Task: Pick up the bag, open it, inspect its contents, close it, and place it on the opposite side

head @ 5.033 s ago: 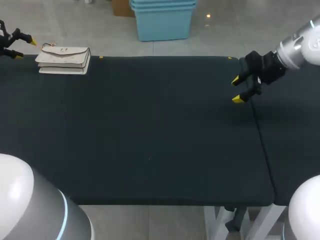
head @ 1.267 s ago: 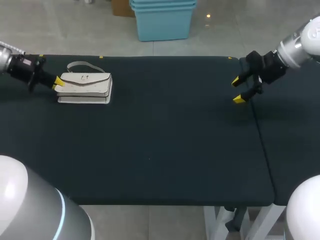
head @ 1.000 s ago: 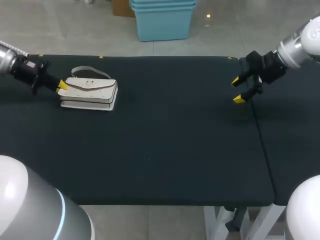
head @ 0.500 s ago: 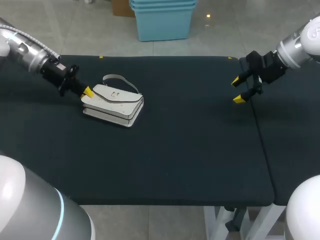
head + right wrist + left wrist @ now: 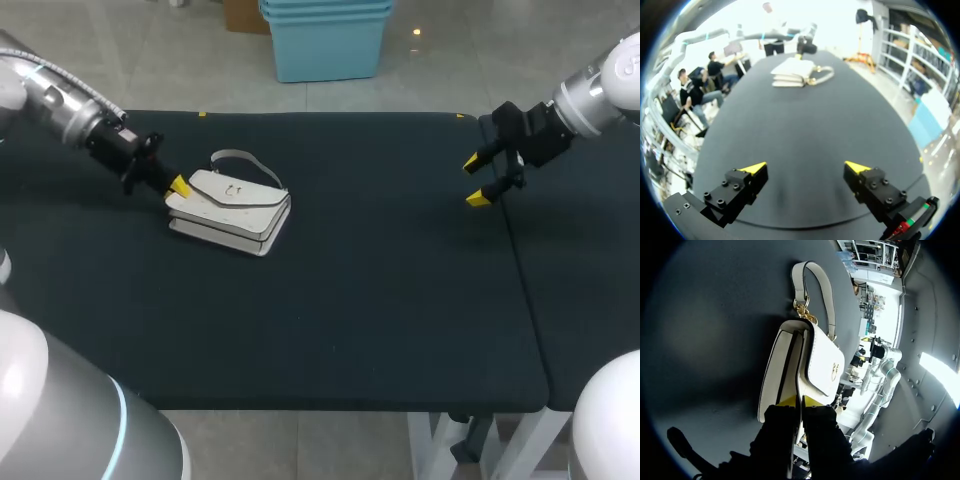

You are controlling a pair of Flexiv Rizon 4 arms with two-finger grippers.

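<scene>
Yellow tips of my left gripper pinch thin end edge of white bag, lying on table left of middle. Risk: shallow pinch slips on lift, bag tilts, drops. My right gripper spread wide, empty, far right.

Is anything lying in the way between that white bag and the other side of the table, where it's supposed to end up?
Nothing visible lies on the table between the bag and the right side. Only the right gripper is out there, open. The left gripper holds the bag's end.
</scene>
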